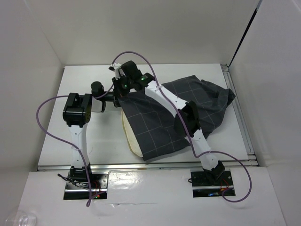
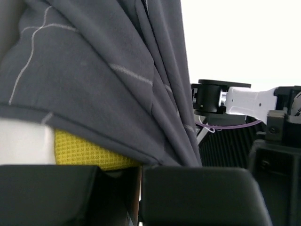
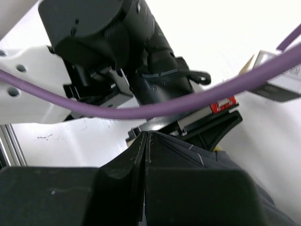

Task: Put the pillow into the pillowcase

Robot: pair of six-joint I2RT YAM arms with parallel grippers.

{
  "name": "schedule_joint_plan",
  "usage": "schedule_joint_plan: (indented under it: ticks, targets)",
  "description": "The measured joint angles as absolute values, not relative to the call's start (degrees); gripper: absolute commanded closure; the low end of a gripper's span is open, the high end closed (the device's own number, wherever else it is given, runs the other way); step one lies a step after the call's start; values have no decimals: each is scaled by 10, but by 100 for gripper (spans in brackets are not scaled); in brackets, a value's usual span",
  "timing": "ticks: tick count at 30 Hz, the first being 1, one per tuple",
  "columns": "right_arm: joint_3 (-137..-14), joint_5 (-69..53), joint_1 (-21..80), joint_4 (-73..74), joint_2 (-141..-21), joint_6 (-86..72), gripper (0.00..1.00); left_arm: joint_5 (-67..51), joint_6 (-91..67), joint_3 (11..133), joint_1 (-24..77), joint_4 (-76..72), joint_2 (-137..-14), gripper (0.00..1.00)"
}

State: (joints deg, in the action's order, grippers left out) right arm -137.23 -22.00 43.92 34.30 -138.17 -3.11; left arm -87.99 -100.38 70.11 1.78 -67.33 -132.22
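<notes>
The soft cream-white rectangular pillow (image 1: 127, 134) lies on the white table (image 1: 103, 141), mostly under the charcoal-grey grid-lined cloth pillowcase (image 1: 164, 117); the right gripper (image 3: 145, 136) is clamped on its hem; the left gripper (image 2: 136, 172), closed, seems to pinch the pillow's yellow-piped corner. The hem should slide over that corner without dragging the pillow.

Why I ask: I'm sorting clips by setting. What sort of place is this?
Likely a robotics lab test cell, not a home: plain white panel walls box in a white tabletop, two white-and-black robot arms are bolted at its near edge, and purple cables trail from them.
</notes>
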Motion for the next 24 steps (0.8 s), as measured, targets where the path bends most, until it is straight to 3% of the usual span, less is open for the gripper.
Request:
schedule_joint_plan:
  ticks: [24]
  targets:
    - [-1378,-195,462,296,-1381,-35,100,-865,-1079,699,36,-750,-1324,100]
